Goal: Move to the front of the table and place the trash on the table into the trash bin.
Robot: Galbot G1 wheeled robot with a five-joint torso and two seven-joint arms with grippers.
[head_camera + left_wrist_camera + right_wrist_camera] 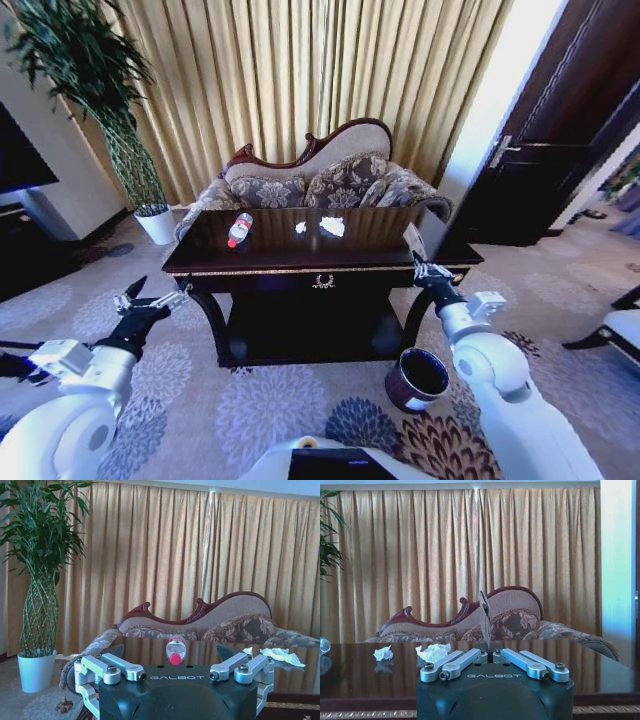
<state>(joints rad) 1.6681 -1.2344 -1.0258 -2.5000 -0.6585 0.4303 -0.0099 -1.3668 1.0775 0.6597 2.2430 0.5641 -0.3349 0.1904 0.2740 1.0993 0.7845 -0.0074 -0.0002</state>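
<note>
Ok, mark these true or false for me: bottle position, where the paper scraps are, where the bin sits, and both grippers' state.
1. The clear plastic bottle with red label lies on the dark glossy wooden table. True.
2. Both crumpled white paper scraps are already in the bin. False: they lie on the tabletop.
3. The round dark trash bin stands on the carpet near the table's right front leg. True.
4. The left gripper holds the bottle. False: it is open and empty, short of the table.
5. The right gripper is shut, at the table's right front corner. True.
</note>
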